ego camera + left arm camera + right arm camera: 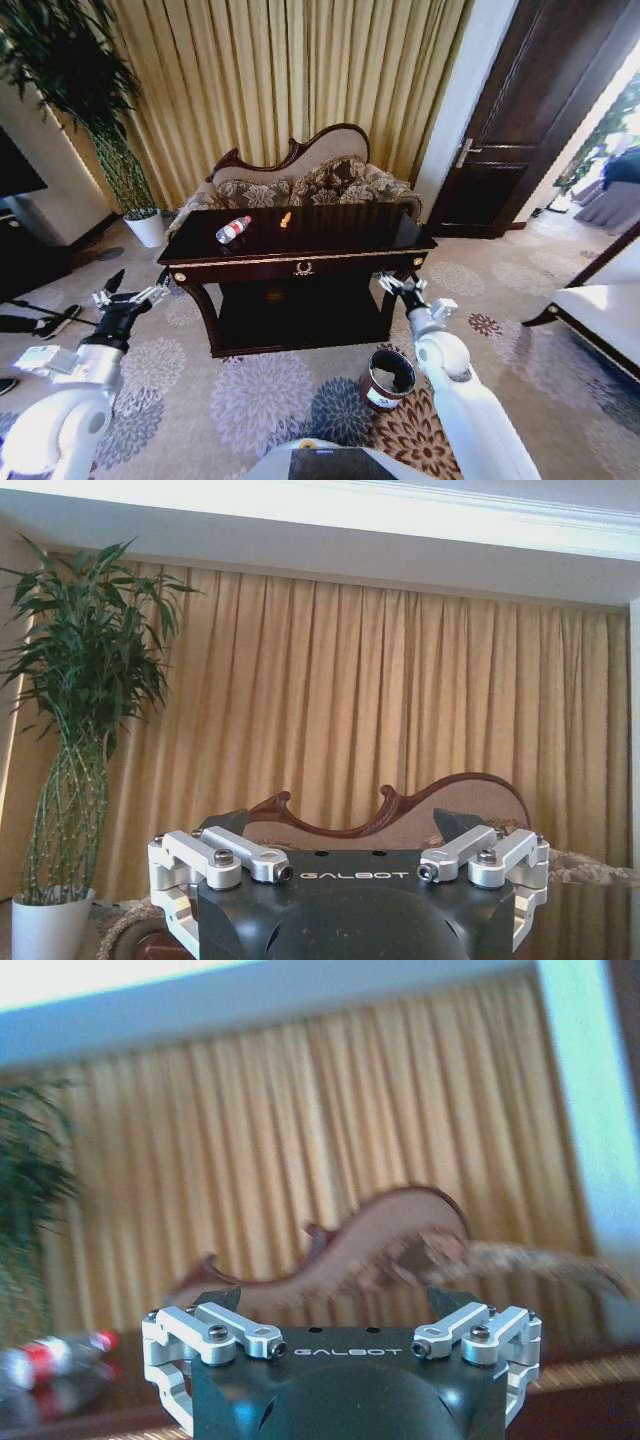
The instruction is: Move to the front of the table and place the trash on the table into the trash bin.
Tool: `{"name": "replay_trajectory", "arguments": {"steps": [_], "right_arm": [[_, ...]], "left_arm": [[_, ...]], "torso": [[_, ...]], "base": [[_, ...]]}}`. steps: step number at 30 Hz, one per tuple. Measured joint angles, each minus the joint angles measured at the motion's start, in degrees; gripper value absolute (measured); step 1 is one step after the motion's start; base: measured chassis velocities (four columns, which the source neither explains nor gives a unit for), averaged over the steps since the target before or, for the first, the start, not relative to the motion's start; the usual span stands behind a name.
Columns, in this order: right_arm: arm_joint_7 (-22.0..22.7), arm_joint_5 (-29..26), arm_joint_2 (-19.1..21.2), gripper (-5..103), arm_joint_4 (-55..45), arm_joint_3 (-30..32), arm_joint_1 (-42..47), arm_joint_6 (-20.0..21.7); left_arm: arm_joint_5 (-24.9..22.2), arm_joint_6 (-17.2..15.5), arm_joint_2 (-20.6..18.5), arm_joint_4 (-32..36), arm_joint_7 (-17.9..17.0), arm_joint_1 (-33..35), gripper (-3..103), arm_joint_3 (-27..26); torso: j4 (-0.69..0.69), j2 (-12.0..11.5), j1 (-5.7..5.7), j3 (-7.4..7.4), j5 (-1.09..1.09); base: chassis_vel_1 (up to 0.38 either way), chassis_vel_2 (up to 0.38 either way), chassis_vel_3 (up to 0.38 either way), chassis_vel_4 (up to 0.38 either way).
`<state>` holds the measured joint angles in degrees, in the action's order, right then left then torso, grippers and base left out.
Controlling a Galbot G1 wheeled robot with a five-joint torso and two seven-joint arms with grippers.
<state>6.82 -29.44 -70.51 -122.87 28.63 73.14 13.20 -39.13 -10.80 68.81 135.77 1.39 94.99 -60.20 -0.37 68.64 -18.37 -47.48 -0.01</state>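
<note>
The long dark table [330,258] stands ahead of me across the patterned carpet. On its top lie the trash: a clear bottle [233,229] with a red cap toward the left, and a small orange piece [286,219] near the middle. The right wrist view shows the bottle [55,1358] lying on its side. The round dark trash bin [388,378] sits on the floor by the table's front right leg. My left gripper [135,289] hovers open off the table's left front corner. My right gripper [403,284] is open beside the right front corner, above the bin. Both hold nothing.
A carved-back sofa [300,180] stands behind the table before gold curtains. A tall plant in a white pot [147,228] is at the back left, a dark door [530,120] at the right, and a white seat [600,310] at the far right. Shoes [40,322] lie left.
</note>
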Motion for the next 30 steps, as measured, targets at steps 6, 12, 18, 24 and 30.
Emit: {"name": "replay_trajectory", "arguments": {"steps": [6,12,18,24,30], "right_arm": [[0.0,2.4,0.4,100,-4.9,-1.3,-0.7,3.5],[0.0,3.8,1.1,100,-4.7,-1.1,-0.1,3.3],[0.0,4.4,0.8,100,-3.5,-1.8,0.0,2.3],[0.0,5.3,0.5,100,-3.4,-2.3,0.8,1.8],[0.0,5.9,0.6,100,-4.3,-2.4,1.7,1.7]], "left_arm": [[0.1,-0.2,0.0,0.4,-0.2,0.1,100,0.0],[0.2,-0.8,-0.1,1.1,-1.2,-0.3,100,0.1],[0.2,-2.0,-0.4,1.5,-2.1,-0.5,100,-0.3],[0.1,-2.0,-0.7,1.4,-2.1,-0.4,100,-0.8],[0.1,-2.0,-0.5,1.3,-2.1,-0.4,100,-0.5]], "torso": [[0.00,0.0,0.00,0.00,0.01],[-0.01,0.0,0.00,0.00,0.01],[-0.01,0.0,0.00,0.00,0.01],[-0.01,0.0,0.01,0.00,0.01],[-0.01,0.0,0.01,0.00,0.01]], "base": [[0.000,0.000,0.000,0.000],[0.000,0.000,0.000,0.000],[0.000,0.000,0.000,0.000],[-0.051,0.049,0.046,-0.050],[-0.167,0.176,0.169,-0.165]]}}
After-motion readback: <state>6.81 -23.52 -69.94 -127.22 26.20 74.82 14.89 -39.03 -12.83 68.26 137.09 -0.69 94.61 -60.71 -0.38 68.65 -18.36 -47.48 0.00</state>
